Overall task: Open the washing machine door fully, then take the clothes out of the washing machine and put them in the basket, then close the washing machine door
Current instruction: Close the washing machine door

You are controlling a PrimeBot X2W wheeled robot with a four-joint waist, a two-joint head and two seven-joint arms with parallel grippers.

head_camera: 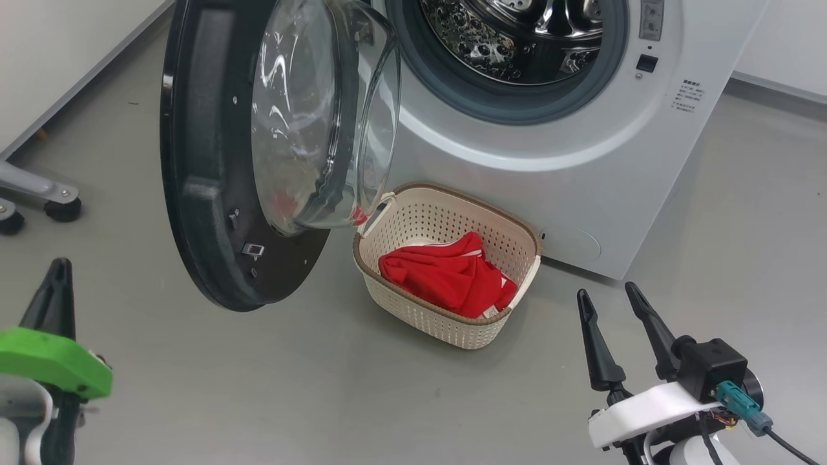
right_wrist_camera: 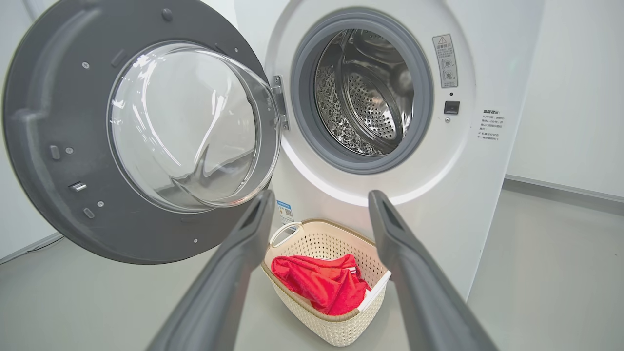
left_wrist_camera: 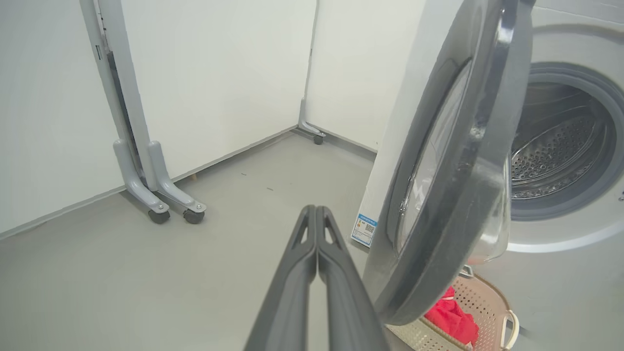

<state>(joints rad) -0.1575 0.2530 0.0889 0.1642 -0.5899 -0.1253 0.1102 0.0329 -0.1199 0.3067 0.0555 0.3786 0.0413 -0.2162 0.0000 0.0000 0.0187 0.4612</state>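
Head view: washing machine door (head_camera: 207, 194) standing open at 10 o'clock; clothes (head_camera: 446, 274) lying in basket (head_camera: 452, 213) at centre; right gripper (head_camera: 607, 290) at 4 o'clock, fingers (head_camera: 596, 342) apart. Left wrist view: left gripper (left_wrist_camera: 316, 208) pressed together, empty, washing machine door at 3 o'clock. Right wrist view: basket between spread fingers.

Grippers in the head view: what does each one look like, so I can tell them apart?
The left gripper has slim black tapering jaws behind a bright green plastic bracket on a white body. The right gripper has the same pointed black jaws on a black block, a white wrist shell, and a teal connector with a black cable.
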